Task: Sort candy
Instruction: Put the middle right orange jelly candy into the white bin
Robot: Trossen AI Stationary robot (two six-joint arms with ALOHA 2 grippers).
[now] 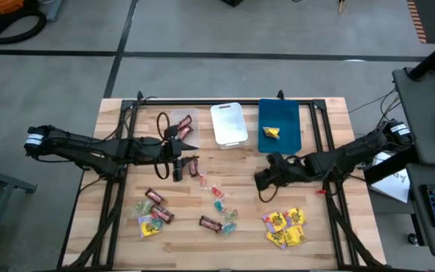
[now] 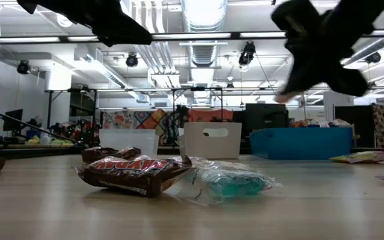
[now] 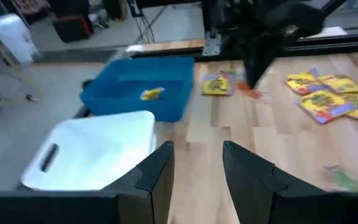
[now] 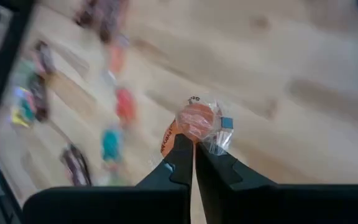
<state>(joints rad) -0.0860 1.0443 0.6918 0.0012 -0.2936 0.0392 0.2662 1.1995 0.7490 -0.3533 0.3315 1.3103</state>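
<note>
I am carrying a small orange sweet in a clear wrapper (image 4: pixel 199 121) pinched in the right gripper (image 4: pixel 192 149) fingers above the wooden surface (image 1: pixel 240 162); next I am judging which tray suits it; left gripper (image 3: pixel 196 163) fingers hanging part-open, empty, near the white plastic tray (image 1: pixel 228 125).

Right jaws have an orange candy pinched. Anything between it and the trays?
Nothing visible blocks it. The right gripper, shut on the orange candy, hangs over bare wood just in front of the blue tray. The white tray sits beside it; the left gripper is farther off.
</note>
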